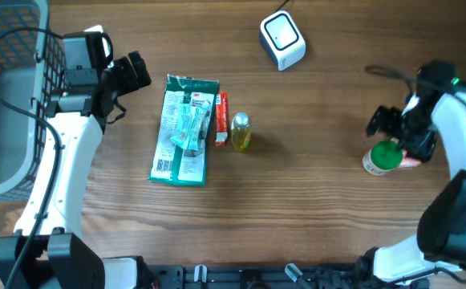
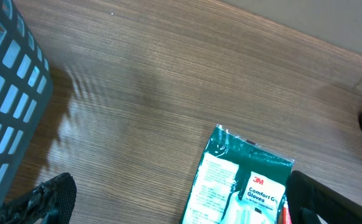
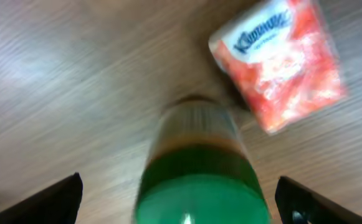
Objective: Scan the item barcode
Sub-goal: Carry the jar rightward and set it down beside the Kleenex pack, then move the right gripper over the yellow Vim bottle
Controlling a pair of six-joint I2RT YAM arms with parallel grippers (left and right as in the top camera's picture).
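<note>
Right wrist: we find the right gripper (image 3: 184, 202) spread wide, holding nothing, straddling the green-capped bottle (image 3: 196, 180); we advise square, vertical motion lest it topple.

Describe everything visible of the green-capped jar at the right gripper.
The green-capped jar is small and round, glossy green lid on, pale body with a brownish band under the lid. It appears to stand upright on the table, right side. The right gripper straddles it, jaws open, clear of it. An orange Kleenex pack lies close beside it; contact unclear.
</note>
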